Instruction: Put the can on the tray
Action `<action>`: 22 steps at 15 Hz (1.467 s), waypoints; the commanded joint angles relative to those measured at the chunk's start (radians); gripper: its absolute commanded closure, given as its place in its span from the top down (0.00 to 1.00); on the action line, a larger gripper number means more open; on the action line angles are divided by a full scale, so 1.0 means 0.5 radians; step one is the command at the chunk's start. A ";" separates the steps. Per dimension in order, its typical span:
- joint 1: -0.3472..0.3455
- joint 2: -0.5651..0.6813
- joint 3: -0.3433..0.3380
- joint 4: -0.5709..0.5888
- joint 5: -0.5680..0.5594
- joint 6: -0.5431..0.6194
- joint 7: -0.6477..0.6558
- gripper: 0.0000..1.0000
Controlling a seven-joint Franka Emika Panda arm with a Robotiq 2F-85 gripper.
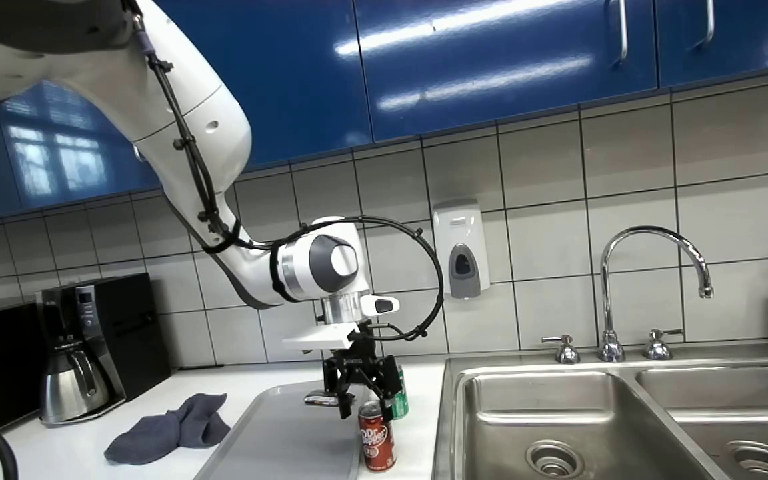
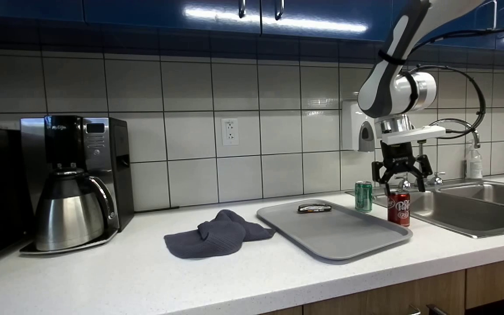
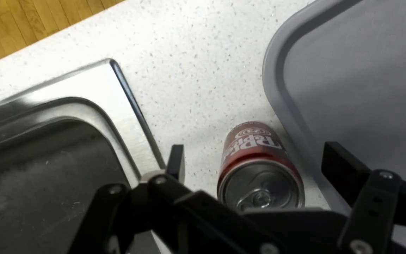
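Observation:
A red Dr Pepper can (image 1: 377, 443) stands upright on the counter beside the grey tray (image 1: 284, 440). Both also show in the other views, the can (image 2: 399, 211) (image 3: 254, 144) close to the tray's edge (image 2: 335, 238) (image 3: 347, 88). A green can (image 1: 399, 402) (image 2: 363, 197) stands on the counter behind the red one, near the tray. My gripper (image 1: 365, 408) (image 2: 404, 187) (image 3: 259, 165) is open, pointing down over the red can. In the wrist view its fingers are on either side of the can's top, with gaps on both sides.
A small dark object (image 2: 314, 208) lies at the tray's back. A steel sink (image 1: 537, 427) is on the can's other side, with a faucet (image 1: 651, 230) behind. A dark cloth (image 2: 221, 234) and a coffee maker (image 2: 72, 197) are beyond the tray. A soap dispenser (image 1: 461, 250) hangs on the wall.

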 commanded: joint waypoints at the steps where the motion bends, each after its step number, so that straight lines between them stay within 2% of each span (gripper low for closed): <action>1: 0.010 0.119 -0.015 0.127 0.051 0.020 -0.101 1.00; 9: 0.027 0.243 -0.011 0.187 0.053 0.036 -0.151 1.00; 18: 0.025 0.258 -0.014 0.190 0.051 0.030 -0.196 1.00; 19: 0.026 0.256 -0.016 0.183 0.040 0.046 -0.204 0.75; 20: 0.025 0.255 -0.015 0.182 0.041 0.045 -0.211 0.74; 22: 0.026 0.250 -0.015 0.178 0.040 0.046 -0.219 0.58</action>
